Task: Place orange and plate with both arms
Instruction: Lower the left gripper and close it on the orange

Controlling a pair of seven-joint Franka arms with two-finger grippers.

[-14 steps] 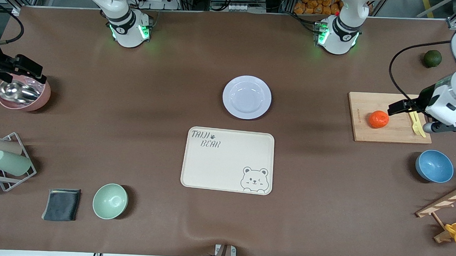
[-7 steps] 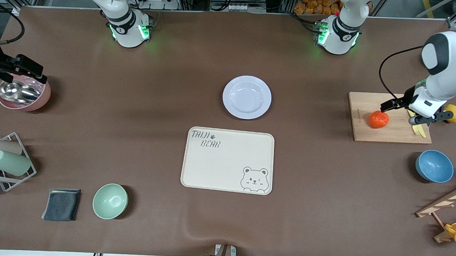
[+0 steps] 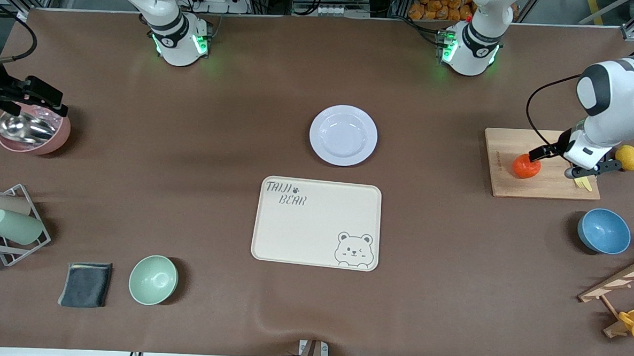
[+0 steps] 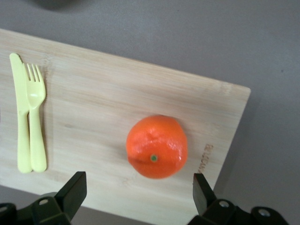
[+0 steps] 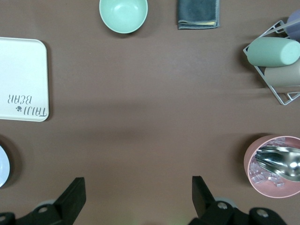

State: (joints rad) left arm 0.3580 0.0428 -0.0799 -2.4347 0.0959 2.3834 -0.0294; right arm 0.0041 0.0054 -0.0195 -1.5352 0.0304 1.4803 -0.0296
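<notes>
Your tray [image 3: 316, 222] reads "TAIJI BEAR", at 6 o'clock from the plate [image 3: 343, 135] on the brown table [image 3: 233, 142]. The left gripper [image 3: 564, 161], spread, hangs over the orange [image 3: 525, 166]; the right gripper [image 5: 136, 199], spread, waits.

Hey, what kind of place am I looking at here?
Most likely a robotics lab, staged as a mock kitchen: two white robot arms bolted along a brown-covered table, a metal frame around it, and tableware set out, such as a round pale lavender plate and a wooden cutting board.
</notes>
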